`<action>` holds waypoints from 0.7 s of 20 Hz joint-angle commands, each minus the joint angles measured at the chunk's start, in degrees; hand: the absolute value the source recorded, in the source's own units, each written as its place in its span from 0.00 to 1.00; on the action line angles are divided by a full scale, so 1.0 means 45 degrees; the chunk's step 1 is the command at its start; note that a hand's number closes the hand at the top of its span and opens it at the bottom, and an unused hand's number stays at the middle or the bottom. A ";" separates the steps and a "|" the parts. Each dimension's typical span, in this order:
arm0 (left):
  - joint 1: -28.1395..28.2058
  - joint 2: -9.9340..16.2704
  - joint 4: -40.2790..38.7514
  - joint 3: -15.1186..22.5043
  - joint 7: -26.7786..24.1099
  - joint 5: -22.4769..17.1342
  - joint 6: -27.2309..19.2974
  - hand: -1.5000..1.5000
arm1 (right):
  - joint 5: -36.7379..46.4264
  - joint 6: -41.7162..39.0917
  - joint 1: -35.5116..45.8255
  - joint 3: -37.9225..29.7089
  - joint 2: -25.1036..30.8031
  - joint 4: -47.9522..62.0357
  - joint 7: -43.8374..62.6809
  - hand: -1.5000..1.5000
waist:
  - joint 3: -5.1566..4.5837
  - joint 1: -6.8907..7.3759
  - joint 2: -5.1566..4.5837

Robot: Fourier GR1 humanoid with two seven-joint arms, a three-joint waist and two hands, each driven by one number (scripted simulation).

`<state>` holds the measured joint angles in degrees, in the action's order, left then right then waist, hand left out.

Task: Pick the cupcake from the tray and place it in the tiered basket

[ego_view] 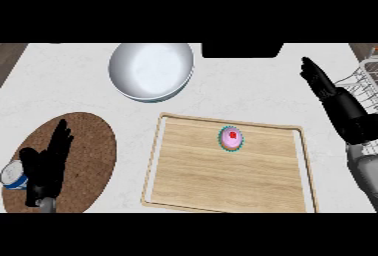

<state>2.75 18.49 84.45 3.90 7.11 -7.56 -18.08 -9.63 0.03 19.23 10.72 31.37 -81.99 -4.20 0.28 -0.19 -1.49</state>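
I see a pale speckled counter (81,95) filling the view, with strips of dark wood floor at the far corners and a black block (242,50) at the far edge. A wooden tray (229,175) lies in the middle near me, and the cupcake (231,138), pink frosting with a red dot on top in a teal liner, stands alone on its far part. A white bowl (152,70) sits beyond the tray, to the left. On the left a round brown mat (92,145) lies flat, a small white and blue cup (13,175) at its near-left edge. The white wire tiered basket (364,80) shows at the far right edge. My left hand (46,167) rests over the mat, fingers straight and together. My right hand (319,80) hovers beside the basket, fingers straight, holding nothing. I can read no writing.
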 commanded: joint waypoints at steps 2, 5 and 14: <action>-0.0918 0.0713 -0.0208 -0.0158 0.0016 0.0612 0.0211 0.50 | -0.0701 0.1769 0.0016 -0.0845 -0.1535 -0.0314 0.1235 1.00 | -0.0067 -0.0096 0.0338; -0.1277 0.1657 0.0464 -0.0146 -0.0587 0.1390 0.0278 0.50 | -0.1097 0.4369 -0.0930 -0.1353 -0.3514 -0.0875 0.1377 1.00 | -0.0046 -0.0480 0.0465; -0.1251 0.1492 0.0488 0.0345 -0.0722 0.1590 0.0552 0.50 | 0.2891 1.1552 -0.4439 -0.1088 -0.4476 -0.1760 0.4034 0.00 | -0.0154 -0.0844 0.0541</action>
<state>-2.37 25.18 86.11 4.02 4.10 -1.66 -16.10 -3.52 40.30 5.11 2.67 14.69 -84.48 9.29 -0.27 -4.86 0.77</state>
